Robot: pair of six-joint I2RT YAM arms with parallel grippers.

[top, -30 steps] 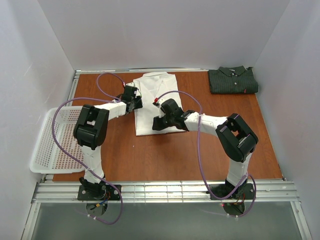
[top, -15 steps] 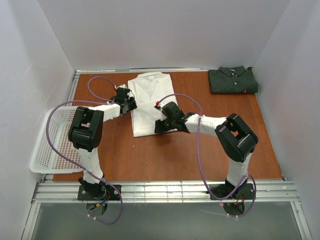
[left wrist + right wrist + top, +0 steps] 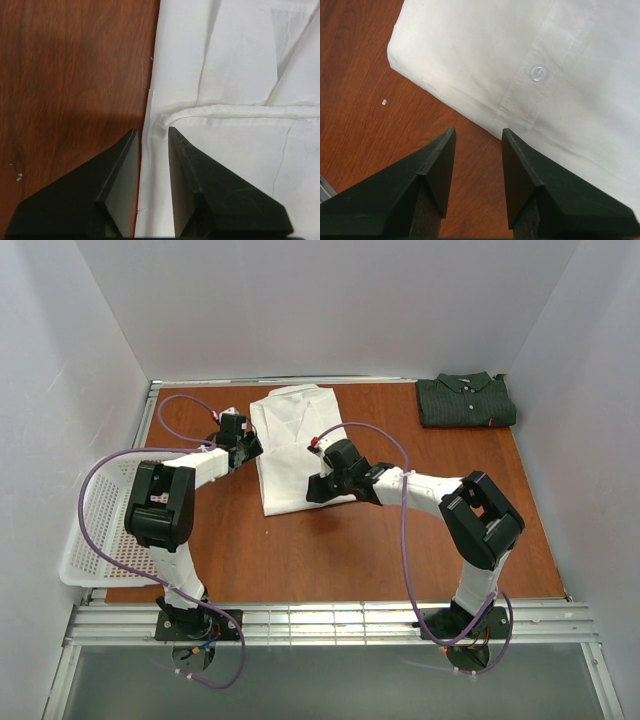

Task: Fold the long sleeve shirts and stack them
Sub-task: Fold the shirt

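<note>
The white shirt (image 3: 295, 440) lies folded on the brown table, collar at the far end. My left gripper (image 3: 250, 447) is at its left edge, and in the left wrist view the gripper (image 3: 151, 131) is open over the edge of the white cloth (image 3: 240, 75). My right gripper (image 3: 318, 487) sits at the shirt's near right part. In the right wrist view it (image 3: 479, 131) is open over bare wood, just short of the hem and button placket (image 3: 520, 60). The dark grey-green shirt (image 3: 466, 400) lies folded at the far right corner.
A white mesh basket (image 3: 100, 530) hangs off the table's left edge. White walls close in the table on three sides. Purple cables loop over both arms.
The white shirt has slid left across the table together with my left gripper. The right gripper stayed near the shirt's near edge, shifting slightly left.
</note>
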